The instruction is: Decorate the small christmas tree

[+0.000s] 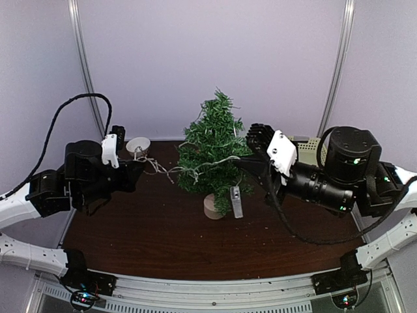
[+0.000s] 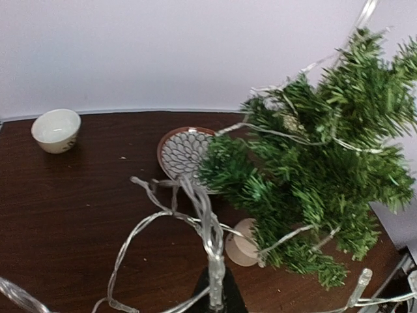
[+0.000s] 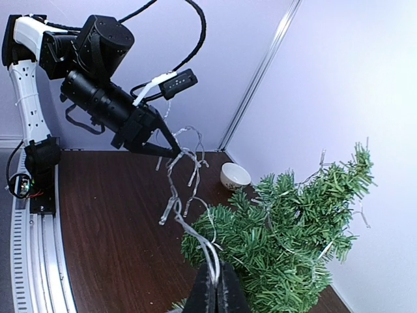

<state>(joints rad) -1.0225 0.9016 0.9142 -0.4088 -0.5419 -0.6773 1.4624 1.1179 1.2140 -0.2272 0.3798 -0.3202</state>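
The left gripper (image 2: 216, 295) sits at the bottom centre of its wrist view. Its dark fingers are pinched together on a clear light string (image 2: 203, 218), whose loops and small bulbs rise straight out of the tips. The right gripper (image 3: 215, 285), at the bottom centre of its own view, is likewise closed tight on the same string, with pale strands running up from between its fingers.

In the top view the string hangs slack between the two arms, from the left gripper at middle left across to the foliage. Several turns of it lie over the branches of the small christmas tree (image 1: 212, 145). The tree stands in the middle of the frame on the dark brown table (image 1: 143, 241), its pale cylindrical base (image 1: 211, 207) resting on the wood. A small grey box (image 1: 236, 201) hangs in the air just right of the base, in front of the lowest branches.

Beyond the left gripper, a white bowl (image 1: 137, 146) stands near the back edge of the table, at upper left. In the left wrist view a patterned plate (image 2: 181, 151) lies behind the tree, partly covered by its branches.
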